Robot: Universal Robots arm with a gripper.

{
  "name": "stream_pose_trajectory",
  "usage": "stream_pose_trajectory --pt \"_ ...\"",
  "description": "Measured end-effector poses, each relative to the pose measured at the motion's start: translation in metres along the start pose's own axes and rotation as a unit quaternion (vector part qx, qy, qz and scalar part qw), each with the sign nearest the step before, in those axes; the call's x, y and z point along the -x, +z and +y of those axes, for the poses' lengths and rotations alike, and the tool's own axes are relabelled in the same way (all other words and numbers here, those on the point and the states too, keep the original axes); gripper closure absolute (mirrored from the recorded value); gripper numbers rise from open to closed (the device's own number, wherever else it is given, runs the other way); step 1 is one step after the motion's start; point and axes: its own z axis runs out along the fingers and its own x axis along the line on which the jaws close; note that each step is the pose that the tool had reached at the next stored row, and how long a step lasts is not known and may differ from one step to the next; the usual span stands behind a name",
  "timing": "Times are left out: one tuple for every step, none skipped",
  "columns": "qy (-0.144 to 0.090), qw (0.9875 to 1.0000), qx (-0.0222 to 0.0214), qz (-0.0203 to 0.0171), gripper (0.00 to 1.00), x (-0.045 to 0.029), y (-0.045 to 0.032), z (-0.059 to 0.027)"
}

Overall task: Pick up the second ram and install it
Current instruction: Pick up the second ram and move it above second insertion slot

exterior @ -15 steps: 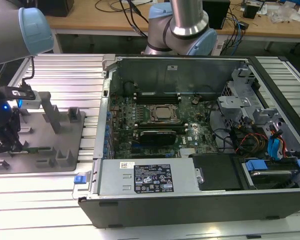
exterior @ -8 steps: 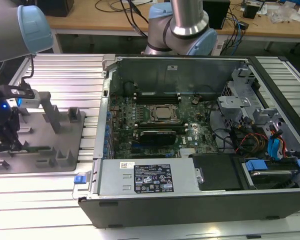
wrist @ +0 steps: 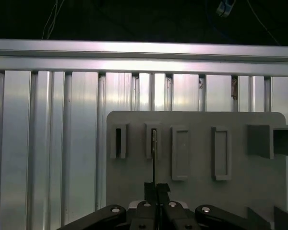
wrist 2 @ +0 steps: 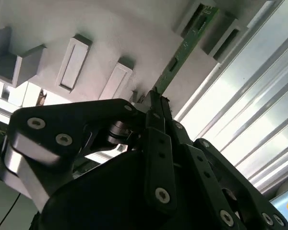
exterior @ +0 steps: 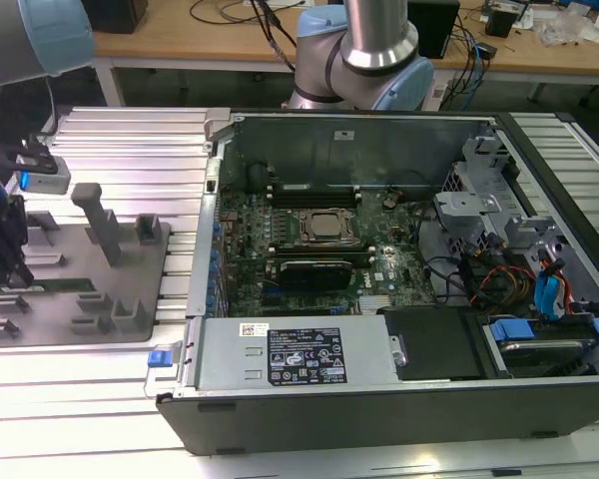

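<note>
- Clamped shut with the hand (wrist 2: 152, 101) on one end of the second ram (wrist 2: 180, 52), a thin green strip.
- Lifted with its far end clear of a slotted grey fixture block (wrist 2: 225, 40); barely visible edge-on in the first wrist view.
- Poised over a grey fixture plate (wrist: 197, 191) on a ribbed aluminium counter (wrist: 48, 143), to the exterior view's left of an open computer case (exterior: 379, 419).
</note>
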Motion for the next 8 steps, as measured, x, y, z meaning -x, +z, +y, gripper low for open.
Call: stream_pose_trajectory --pt "0.0 1.0 -0.0001 0.0 0.91 0.0 -0.0076 0.0003" --pt "0.0 1.0 -0.0002 0.0 0.91 0.0 -0.0163 0.0006" --pt "0.0 1.0 -0.0005 0.0 0.91 0.0 -0.0227 0.0008" --pt "0.0 1.0 -0.0008 -0.0001 0.91 0.0 -0.0272 0.001" --pt "0.0 1.0 -0.0009 -0.0002 0.91 0.0 -0.0305 0.0011" --pt "0.0 1.0 -0.0012 -0.0002 0.91 0.0 -0.0384 0.0014" --pt "0.0 1.0 -0.0016 -0.0002 0.91 0.0001 -0.0444 0.0017" --pt "0.0 1.0 -0.0021 -0.0002 0.91 0.0001 -0.0502 0.0019"
